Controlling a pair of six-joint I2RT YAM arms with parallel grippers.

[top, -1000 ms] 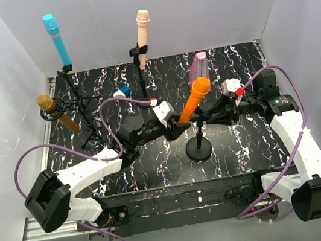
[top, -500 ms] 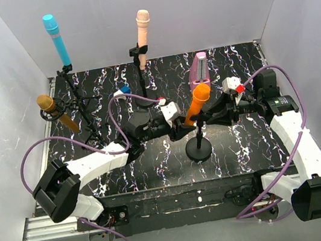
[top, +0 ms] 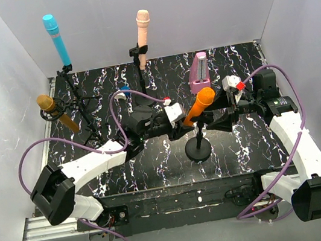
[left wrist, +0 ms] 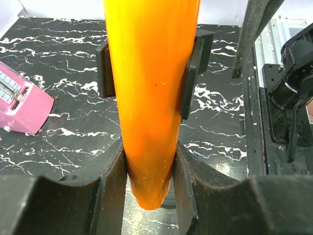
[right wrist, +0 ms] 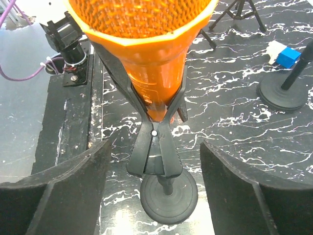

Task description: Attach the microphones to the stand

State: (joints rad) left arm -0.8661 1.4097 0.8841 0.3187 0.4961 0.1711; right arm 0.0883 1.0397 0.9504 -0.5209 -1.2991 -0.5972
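Observation:
The orange microphone (top: 199, 104) leans in the black spring clip (right wrist: 154, 147) of the round-based stand (top: 199, 149) at the table's middle. My left gripper (top: 180, 126) is shut on the microphone's lower end (left wrist: 149, 98), both pads pressed to its sides. My right gripper (top: 218, 117) is open, its fingers (right wrist: 73, 181) standing wide apart on either side of the clip's handles without touching them. The clip's jaws close around the orange body (right wrist: 156, 83). The sky blue microphone (top: 56, 39), the gold one (top: 55, 111) and the pale pink-cream one (top: 143, 31) sit on stands at the back and left.
A mauve rectangular block (top: 198, 71) lies behind the middle stand. A small blue-and-white piece (top: 123, 92) rests near the pink-cream microphone's stand base (right wrist: 282, 90). Purple cables loop over both arms. White walls close in the back and sides.
My right gripper has opened off the clip's handles, and the clip now grips the orange microphone. The left gripper moved the microphone right and a little lower and keeps its hold.

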